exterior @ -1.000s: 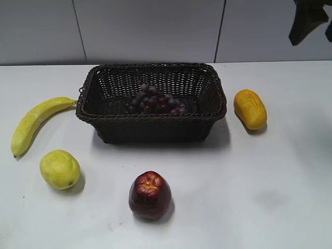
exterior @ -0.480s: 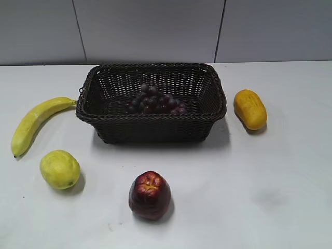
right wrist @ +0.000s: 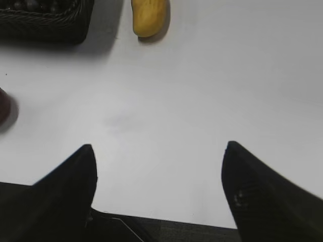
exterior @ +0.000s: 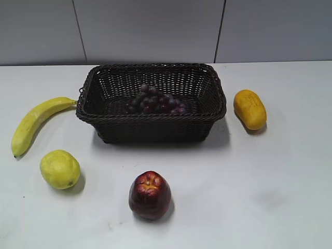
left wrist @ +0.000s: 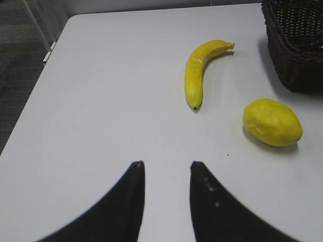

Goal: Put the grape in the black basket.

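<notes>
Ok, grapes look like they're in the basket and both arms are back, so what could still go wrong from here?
Little, judging by these views.
1. The grape lies inside the black basket, low against its floor, so rolling out seems unlikely.
2. The left tool hangs open near the banana and lemon; a careless forward move could nudge them.
3. The right tool is open over bare table; the orange fruit lies ahead of it.

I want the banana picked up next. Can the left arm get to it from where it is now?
Probably yes. In the left wrist view the left gripper is open and empty, and only bare table lies between it and the banana. The lemon and basket sit off to one side, out of the way.
</notes>
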Available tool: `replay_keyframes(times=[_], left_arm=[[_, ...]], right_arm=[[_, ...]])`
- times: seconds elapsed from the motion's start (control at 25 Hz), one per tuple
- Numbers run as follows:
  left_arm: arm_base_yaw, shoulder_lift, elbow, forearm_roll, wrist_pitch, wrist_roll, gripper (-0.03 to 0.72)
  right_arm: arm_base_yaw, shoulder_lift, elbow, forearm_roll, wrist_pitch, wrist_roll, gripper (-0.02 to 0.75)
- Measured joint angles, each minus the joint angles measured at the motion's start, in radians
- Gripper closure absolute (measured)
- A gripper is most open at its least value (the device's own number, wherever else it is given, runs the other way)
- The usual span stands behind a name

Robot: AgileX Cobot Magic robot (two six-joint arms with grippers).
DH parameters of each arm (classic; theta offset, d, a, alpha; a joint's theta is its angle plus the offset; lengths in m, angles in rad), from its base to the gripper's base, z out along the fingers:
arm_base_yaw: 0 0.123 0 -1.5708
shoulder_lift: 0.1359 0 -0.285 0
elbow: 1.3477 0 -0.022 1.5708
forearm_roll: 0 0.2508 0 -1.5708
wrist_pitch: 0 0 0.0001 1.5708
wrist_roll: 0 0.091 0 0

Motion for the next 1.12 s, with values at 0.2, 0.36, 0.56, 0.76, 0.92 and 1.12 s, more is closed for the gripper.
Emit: replay_keyframes(times=[0.2,0.36,0.56,0.76,0.92,1.12], left_arm=[[0.0,0.0,0.0,0.0,0.0,0.0,0.458],[0.0,0.0,0.0,0.0,0.0,0.0,0.458],[0.0,0.0,0.0,0.0,0.0,0.0,0.459],[0.0,0.0,0.0,0.0,0.0,0.0,0.459],[0.0,0.0,0.0,0.0,0.0,0.0,0.459],[0.0,0.0,0.0,0.0,0.0,0.0,0.459]], right_arm=[[0.0,-0.189,0.163,-0.049,-0.044,0.001,0.162],[0.0,-0.247,0.228,-0.065,-0.053,0.001,0.164],[0.0,-0.249,0.23,-0.069,-0.055,0.001,0.164],[0.0,-0.249,0.23,-0.069,-0.055,0.001,0.164],[0.0,-0.26,0.231,-0.069,-0.055,0.001,0.164],[-0.001,-0.345,0.231,-0.069,-0.055,0.001,0.165]])
